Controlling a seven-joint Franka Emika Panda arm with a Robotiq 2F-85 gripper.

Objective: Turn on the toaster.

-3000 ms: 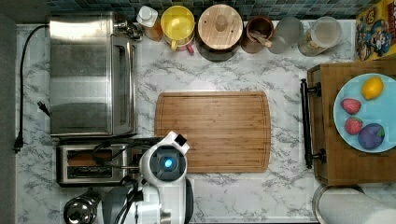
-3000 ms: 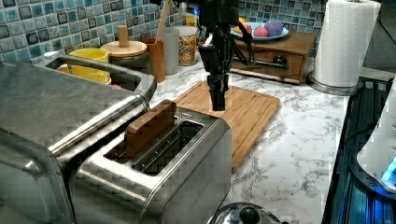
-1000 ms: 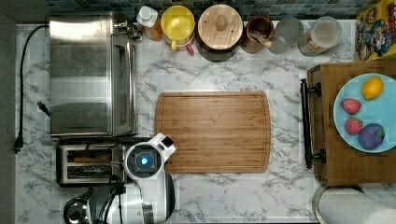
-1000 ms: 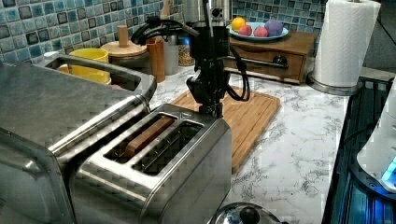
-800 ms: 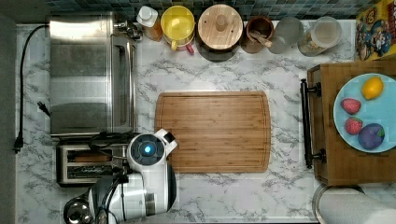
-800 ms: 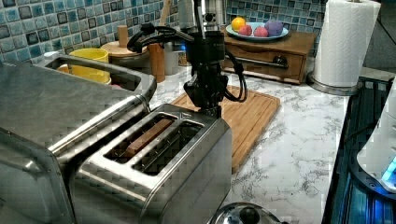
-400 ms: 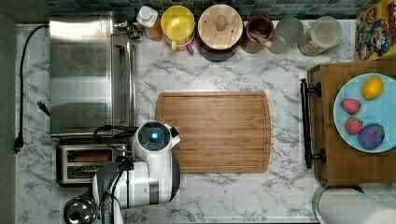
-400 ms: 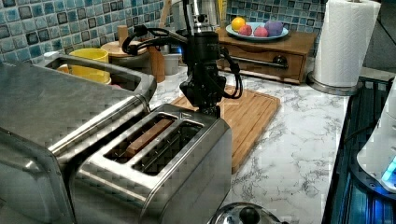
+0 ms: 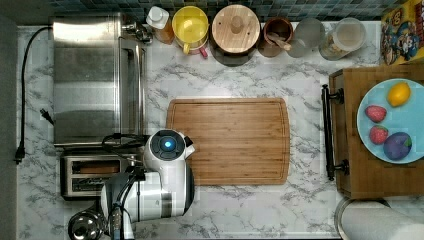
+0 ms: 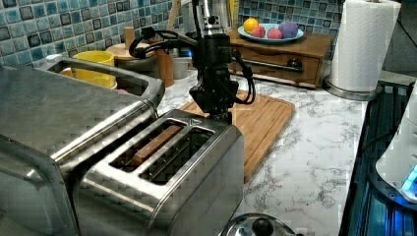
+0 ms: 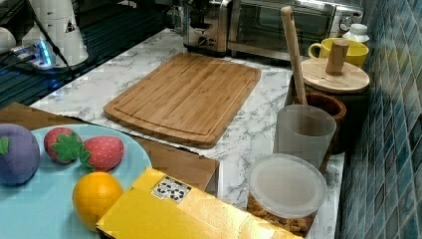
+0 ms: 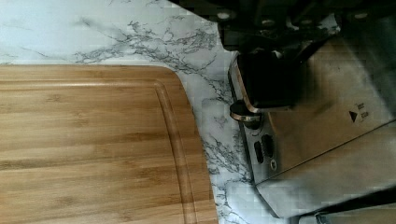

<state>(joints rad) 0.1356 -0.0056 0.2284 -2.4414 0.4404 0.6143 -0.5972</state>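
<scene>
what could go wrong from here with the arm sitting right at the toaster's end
The hand hangs at the end of the toaster, right beside the cutting board; moving off sideways could nudge either one. The slice sits low in its slot, so the lever may already be down, and pressing further could shove the light toaster toward the kettle.

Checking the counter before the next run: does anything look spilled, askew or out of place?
One oddity: the large steel box oven's black power cord lies unplugged on the marble, plug loose at the top view's left edge. Otherwise nothing is spilled; the bamboo cutting board sits square.
</scene>
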